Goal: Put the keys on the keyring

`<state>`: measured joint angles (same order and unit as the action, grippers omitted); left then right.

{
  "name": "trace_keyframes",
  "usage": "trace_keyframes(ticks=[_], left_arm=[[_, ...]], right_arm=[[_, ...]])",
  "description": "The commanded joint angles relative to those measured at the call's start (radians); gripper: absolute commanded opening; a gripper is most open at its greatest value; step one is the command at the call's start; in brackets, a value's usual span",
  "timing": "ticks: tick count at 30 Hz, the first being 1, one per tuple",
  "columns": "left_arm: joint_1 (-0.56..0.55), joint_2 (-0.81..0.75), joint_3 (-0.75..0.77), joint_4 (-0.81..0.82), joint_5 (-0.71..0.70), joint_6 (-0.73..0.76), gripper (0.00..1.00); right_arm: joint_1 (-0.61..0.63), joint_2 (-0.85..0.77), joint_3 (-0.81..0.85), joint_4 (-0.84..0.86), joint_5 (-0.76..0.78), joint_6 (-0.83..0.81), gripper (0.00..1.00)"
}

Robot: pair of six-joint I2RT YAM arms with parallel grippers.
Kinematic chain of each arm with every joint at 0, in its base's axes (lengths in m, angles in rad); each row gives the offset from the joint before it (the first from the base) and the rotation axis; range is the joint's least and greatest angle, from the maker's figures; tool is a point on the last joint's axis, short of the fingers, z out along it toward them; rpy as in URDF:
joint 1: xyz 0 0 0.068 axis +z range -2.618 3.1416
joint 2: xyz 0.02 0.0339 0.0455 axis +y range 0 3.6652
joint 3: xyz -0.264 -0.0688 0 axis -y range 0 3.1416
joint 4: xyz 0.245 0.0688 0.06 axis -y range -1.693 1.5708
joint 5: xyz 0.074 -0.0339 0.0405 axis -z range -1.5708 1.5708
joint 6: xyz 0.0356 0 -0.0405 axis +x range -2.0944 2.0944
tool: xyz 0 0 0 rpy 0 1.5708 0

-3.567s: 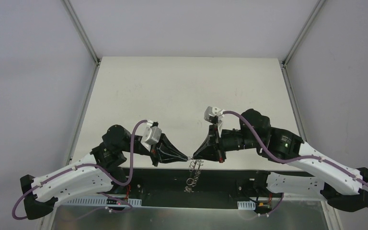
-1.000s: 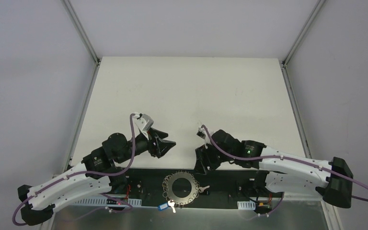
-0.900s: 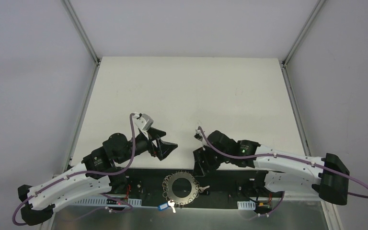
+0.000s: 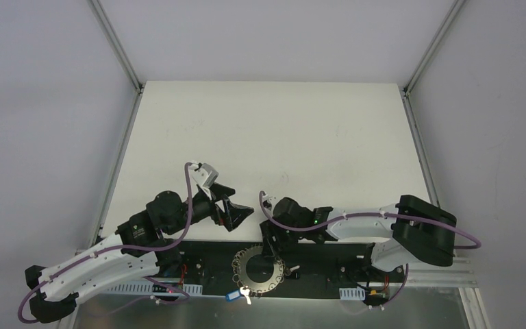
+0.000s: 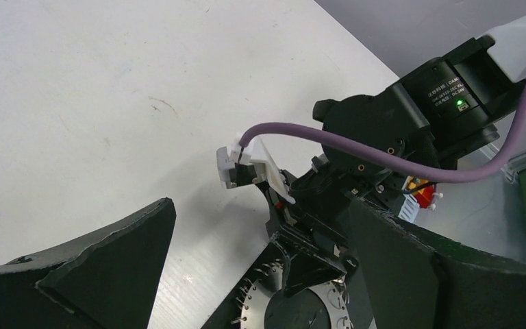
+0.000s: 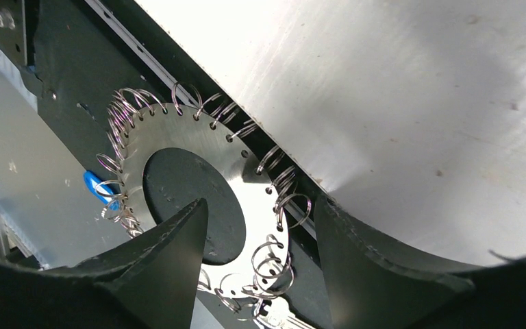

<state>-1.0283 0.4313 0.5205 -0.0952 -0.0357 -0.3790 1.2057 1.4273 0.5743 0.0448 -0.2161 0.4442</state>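
The keyring (image 4: 250, 272) lies flat on the black strip at the table's near edge, wire loops fringing its rim. A blue-tagged key (image 4: 233, 296) hangs off its near-left side; its tag (image 6: 94, 185) also shows in the right wrist view. A silver key blade (image 6: 284, 321) lies at the ring's (image 6: 250, 181) lower rim. My right gripper (image 4: 272, 241) hovers open just above the ring's far edge, its fingers (image 6: 178, 233) straddling the rim and loops. My left gripper (image 4: 238, 216) stands wide open and empty over the table, left of the right one (image 5: 315, 267).
The black strip (image 4: 329, 257) holds brackets and wiring by both arm bases. A grey metal shelf (image 4: 301, 312) runs below it. The white table (image 4: 274, 137) stretches away behind the arms, flanked by slanted frame posts (image 4: 116, 48). A purple cable (image 5: 356, 154) loops over the right wrist.
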Motion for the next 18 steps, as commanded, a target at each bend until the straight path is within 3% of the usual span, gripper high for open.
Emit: trace_keyframes(ticks=[1,10,13,18], left_arm=[[-0.006,0.011,0.007,0.012,-0.014,-0.01,0.99],[-0.006,0.027,0.009,0.014,-0.013,-0.018,0.99],[-0.006,0.029,0.009,0.014,-0.009,-0.02,0.99],[-0.006,0.025,0.005,0.014,-0.011,-0.024,0.99]], right_arm=[[0.02,0.027,-0.006,0.077,0.023,-0.03,0.61],[0.046,0.04,-0.019,0.117,-0.008,-0.036,0.56],[0.049,0.039,-0.021,0.121,-0.007,-0.041,0.49],[0.056,0.028,-0.026,0.129,0.011,-0.047,0.28]])
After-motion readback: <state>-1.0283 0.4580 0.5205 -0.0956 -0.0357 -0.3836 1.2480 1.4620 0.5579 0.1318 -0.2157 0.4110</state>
